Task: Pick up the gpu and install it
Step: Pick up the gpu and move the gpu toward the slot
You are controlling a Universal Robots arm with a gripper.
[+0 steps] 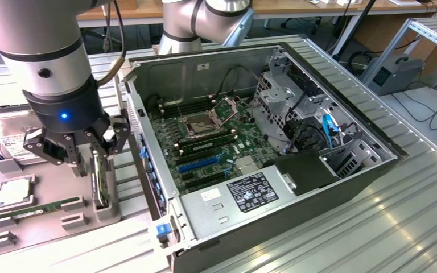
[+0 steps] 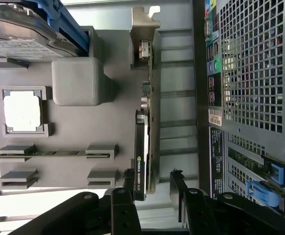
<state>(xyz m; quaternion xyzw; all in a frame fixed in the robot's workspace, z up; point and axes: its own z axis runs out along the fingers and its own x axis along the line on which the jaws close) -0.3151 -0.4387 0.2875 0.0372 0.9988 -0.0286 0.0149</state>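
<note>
Gripper astride the gpu; jaws partly open

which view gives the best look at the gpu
The wrist view: the gpu stands on edge in the gray holder, its length and silver bracket visible. In the exterior view the hand overlaps it, leaving a thin dark edge.

My gripper is matt black. The gpu has a glossy dark shroud and a bare silvery metal bracket. Matt grey plastic holder; perforated sheet-metal case; ribbed, shiny metal table.
</note>
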